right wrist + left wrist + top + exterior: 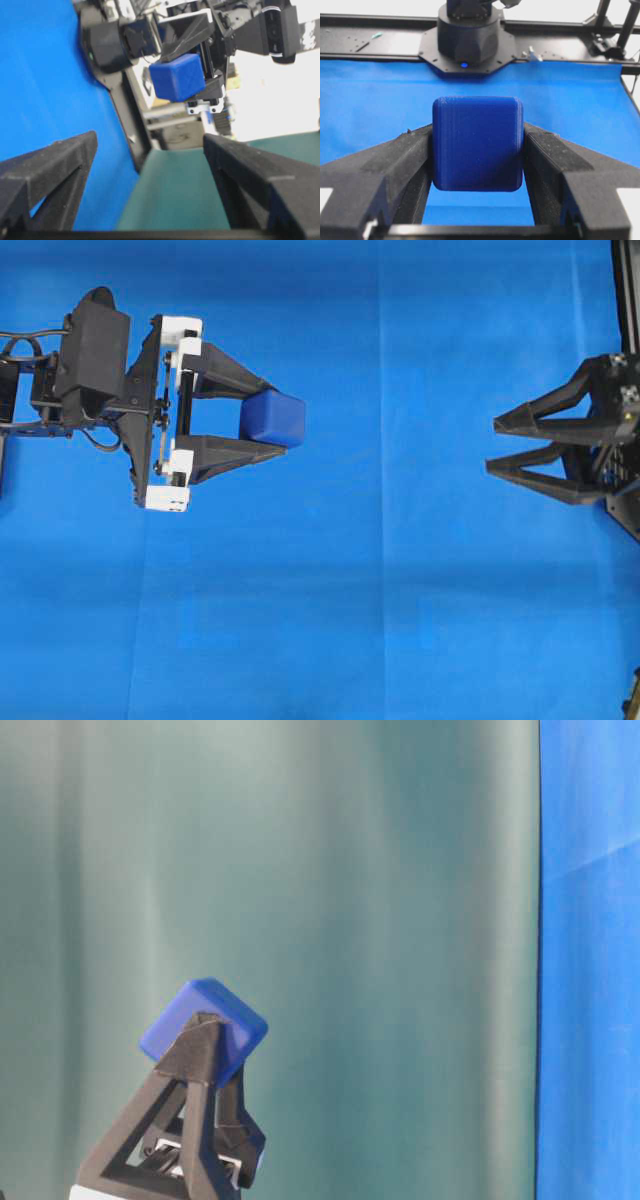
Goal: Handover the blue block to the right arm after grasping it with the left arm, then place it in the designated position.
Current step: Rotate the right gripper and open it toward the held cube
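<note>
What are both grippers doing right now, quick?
Left gripper: closed on the small dark-blue cube with rounded edges.
Right gripper: jaws open, holding nothing, apart from the cube.

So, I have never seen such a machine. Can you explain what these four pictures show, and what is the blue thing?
They show two black robot arms over a table covered with a blue cloth. One picture looks down from above, one looks from table height, and two come from cameras on the arms' wrists. The left gripper, with white plastic brackets, is shut on a small dark-blue cube with rounded edges, lifted off the cloth. The right gripper stands open, apart from the cube and pointed toward it.
</note>
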`<state>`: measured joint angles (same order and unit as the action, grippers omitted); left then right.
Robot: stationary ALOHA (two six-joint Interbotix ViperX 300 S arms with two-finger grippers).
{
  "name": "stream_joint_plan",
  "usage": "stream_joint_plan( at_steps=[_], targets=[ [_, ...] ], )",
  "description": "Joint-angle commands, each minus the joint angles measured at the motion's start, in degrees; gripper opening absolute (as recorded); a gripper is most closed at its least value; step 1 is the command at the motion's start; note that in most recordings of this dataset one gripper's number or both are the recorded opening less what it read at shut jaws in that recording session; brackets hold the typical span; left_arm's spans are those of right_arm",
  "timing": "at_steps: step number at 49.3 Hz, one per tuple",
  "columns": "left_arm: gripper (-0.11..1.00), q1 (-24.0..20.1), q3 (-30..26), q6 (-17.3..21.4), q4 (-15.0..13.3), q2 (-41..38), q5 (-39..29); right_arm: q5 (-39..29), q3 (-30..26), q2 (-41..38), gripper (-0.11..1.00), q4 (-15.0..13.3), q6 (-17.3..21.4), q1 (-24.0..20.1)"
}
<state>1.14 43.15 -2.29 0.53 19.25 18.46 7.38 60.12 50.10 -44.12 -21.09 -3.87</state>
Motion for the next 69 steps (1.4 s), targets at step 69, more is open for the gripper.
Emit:
stream_joint_plan(
  at_steps=[69],
  targets=[
    [0.46, 0.2, -0.4, -1.3, -0.1, 1.1, 0.6, -3.6, -1.6, -0.4, 0.93, -6.0, -1.1, -1.7]
  ],
)
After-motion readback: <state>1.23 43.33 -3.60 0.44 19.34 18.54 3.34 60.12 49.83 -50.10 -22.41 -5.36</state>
